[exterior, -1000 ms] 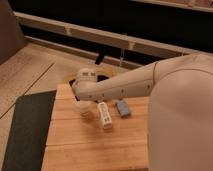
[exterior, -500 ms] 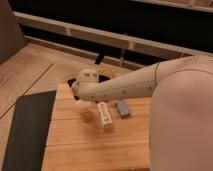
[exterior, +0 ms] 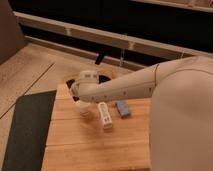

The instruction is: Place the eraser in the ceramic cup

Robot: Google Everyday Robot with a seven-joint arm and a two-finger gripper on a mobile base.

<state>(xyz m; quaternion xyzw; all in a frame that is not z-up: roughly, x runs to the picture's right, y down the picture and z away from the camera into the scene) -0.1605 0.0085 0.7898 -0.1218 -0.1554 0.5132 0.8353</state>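
Note:
My arm reaches in from the right across the wooden table [exterior: 100, 145]. Its gripper [exterior: 80, 100] points down at the table's back left, mostly hidden under the white wrist. The cream-white ceramic cup [exterior: 85, 110] stands directly below the gripper, partly covered by it. The dark eraser is not visible; I cannot tell whether it is in the gripper or in the cup.
A long white bar with dark marks [exterior: 104, 116] lies just right of the cup. A blue-grey rectangular piece [exterior: 122, 108] lies further right. A dark bowl [exterior: 104, 79] sits behind the arm. A black mat [exterior: 27, 130] runs along the table's left side.
The wrist and gripper have hardly moved, still over the cup. The bar, the blue-grey piece and the bowl have not moved.

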